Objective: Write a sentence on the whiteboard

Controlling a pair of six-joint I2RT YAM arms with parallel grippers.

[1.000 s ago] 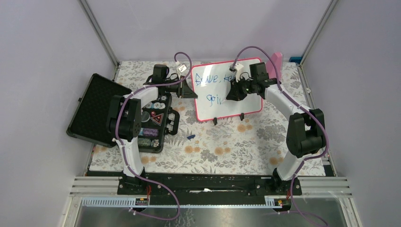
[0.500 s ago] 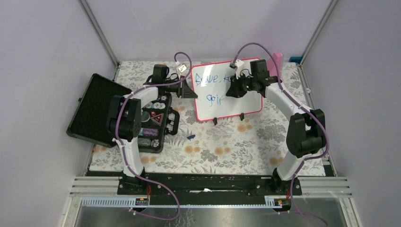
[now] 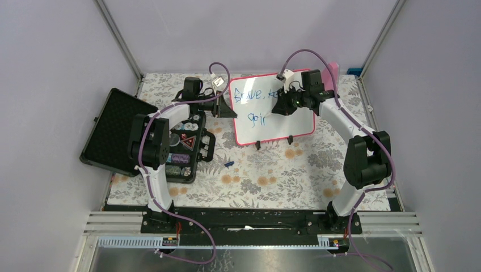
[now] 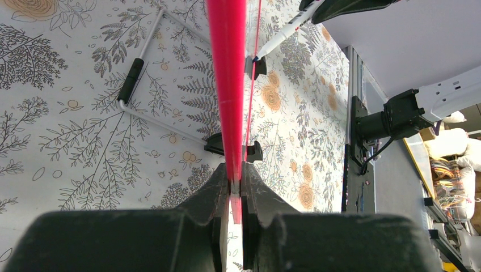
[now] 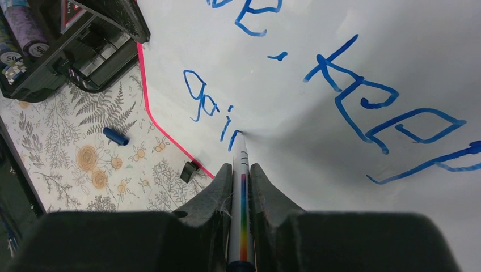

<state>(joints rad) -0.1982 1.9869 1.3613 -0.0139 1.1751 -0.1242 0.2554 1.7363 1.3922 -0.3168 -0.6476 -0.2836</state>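
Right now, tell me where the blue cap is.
In the top view the blue cap lies on the table, in front of the whiteboard at its left end, right of the black case.

Black case point(image 3: 113, 133) blocks the left; mat point(image 3: 272, 175) before whiteboard point(image 3: 278, 129) mostly free.

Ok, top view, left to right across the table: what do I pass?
Open black case → left end effector → whiteboard → pink paddle.
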